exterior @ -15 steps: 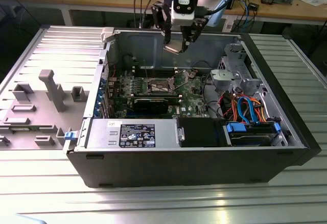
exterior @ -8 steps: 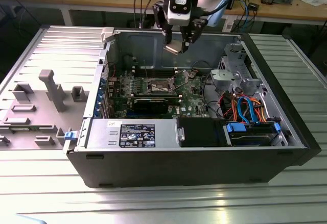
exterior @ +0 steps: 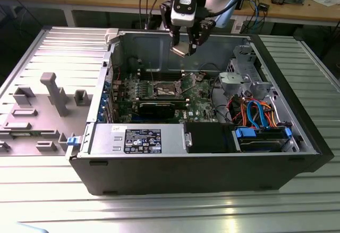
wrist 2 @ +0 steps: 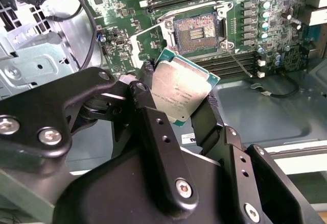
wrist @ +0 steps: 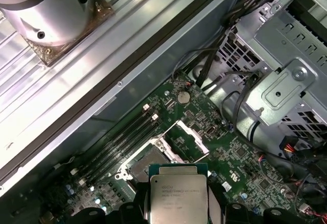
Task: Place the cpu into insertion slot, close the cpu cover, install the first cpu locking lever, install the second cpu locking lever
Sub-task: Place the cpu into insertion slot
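The cpu (wrist 2: pixel 181 94) is gripped, tilted, by the clenched pincer (exterior: pixel 185 47) above the open case. The insertion slot (exterior: pixel 163 91) lies below it, slightly toward the exterior view's left, with the cpu cover (exterior: pixel 189 80) raised.

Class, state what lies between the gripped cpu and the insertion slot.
Only open air, seen in the exterior view: the cpu hangs clear above the insertion slot, nothing between.
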